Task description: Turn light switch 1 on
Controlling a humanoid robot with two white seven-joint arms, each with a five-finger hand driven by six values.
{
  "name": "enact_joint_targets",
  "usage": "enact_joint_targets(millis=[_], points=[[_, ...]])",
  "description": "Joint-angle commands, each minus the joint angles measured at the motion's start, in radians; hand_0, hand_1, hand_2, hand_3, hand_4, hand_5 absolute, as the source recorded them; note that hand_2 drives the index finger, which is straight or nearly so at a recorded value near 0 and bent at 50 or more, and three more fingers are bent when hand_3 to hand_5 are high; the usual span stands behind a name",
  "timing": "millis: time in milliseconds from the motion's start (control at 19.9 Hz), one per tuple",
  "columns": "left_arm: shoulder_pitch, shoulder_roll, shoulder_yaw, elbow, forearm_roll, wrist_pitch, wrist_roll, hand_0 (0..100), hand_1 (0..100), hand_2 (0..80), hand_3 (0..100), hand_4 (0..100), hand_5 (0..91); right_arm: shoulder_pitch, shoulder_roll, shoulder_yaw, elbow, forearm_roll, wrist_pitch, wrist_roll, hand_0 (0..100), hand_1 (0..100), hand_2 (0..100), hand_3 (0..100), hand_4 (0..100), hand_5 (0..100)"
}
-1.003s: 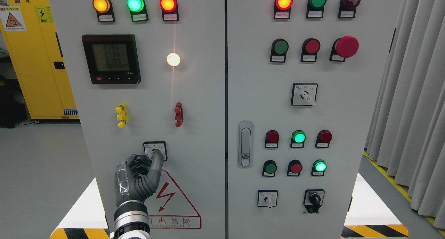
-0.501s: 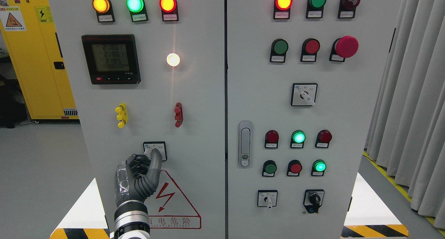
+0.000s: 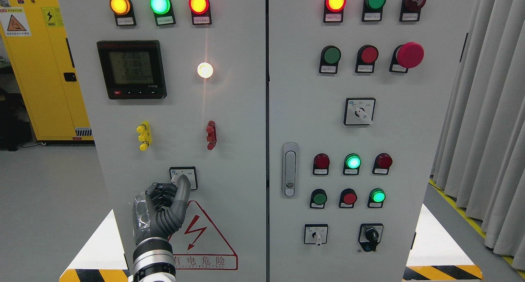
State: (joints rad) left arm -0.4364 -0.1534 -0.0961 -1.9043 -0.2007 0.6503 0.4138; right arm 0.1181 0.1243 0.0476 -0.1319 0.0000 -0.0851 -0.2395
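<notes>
Left hand (image 3: 162, 204): raised against the cabinet door, fingers curled at the knob, thumb (image 3: 180, 192) up along it; pinched on the knob of the switch.
Light switch (image 3: 183, 177): at 1 o'clock of the hand, low on the left door.
White lamp (image 3: 205, 70): lit, at 12 o'clock of the switch.
Warning triangle (image 3: 203, 233): at 5 o'clock of the hand.

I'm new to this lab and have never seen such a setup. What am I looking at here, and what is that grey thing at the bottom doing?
This is the view from a camera on a humanoid robot's head, facing an electrical cabinet with two doors. The grey thing is the robot's left hand, reaching up from below. Its fingers are at a small rotary switch on the left door, above a red warning triangle. They and the thumb grip the knob. Higher up are lit lamps and a meter. The right hand is not in view.
</notes>
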Motion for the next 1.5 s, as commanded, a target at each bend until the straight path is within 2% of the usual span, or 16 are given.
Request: enact_joint_targets(millis=[0,100,551,752,1003,1203,1303,1454], points=[[0.002,0.000,-0.001,-0.001,0.003,-0.004,0.002,17,51,63.2,91,87,80.0,0.000,0.000,0.000,0.000,-0.029,0.001,0.000,0,50,4,0,0,0],[0.004,0.002,-0.002,-0.001,0.003,-0.004,0.002,12,51,63.2,91,87,79.9,0.000,0.000,0.000,0.000,-0.029,0.001,0.000,0,50,4,0,0,0],[0.025,0.005,-0.010,-0.007,0.004,-0.012,0.005,4,50,63.4,91,87,79.9,0.000,0.000,0.000,0.000,-0.029,0.001,0.000,0,50,4,0,0,0],[0.079,0.008,-0.013,-0.021,0.006,-0.089,0.022,2,50,63.5,91,87,79.9,0.000,0.000,0.000,0.000,-0.029,0.001,0.000,0,50,4,0,0,0],[0.163,0.015,-0.020,-0.061,0.006,-0.132,0.023,2,50,63.6,92,87,79.8,0.000,0.000,0.000,0.000,-0.029,0.001,0.000,0,50,4,0,0,0],[0.263,0.029,-0.017,-0.068,0.006,-0.242,0.025,1,50,63.9,92,87,79.8,0.000,0.000,0.000,0.000,-0.029,0.001,0.000,0,50,4,0,0,0],[0.348,0.041,-0.013,-0.064,0.015,-0.326,0.022,1,49,64.0,92,87,79.7,0.000,0.000,0.000,0.000,-0.029,0.001,0.000,0,50,4,0,0,0],[0.485,0.057,0.001,-0.044,0.081,-0.464,0.005,2,48,64.5,93,90,80.8,0.000,0.000,0.000,0.000,-0.029,0.001,0.000,0,50,4,0,0,0]])
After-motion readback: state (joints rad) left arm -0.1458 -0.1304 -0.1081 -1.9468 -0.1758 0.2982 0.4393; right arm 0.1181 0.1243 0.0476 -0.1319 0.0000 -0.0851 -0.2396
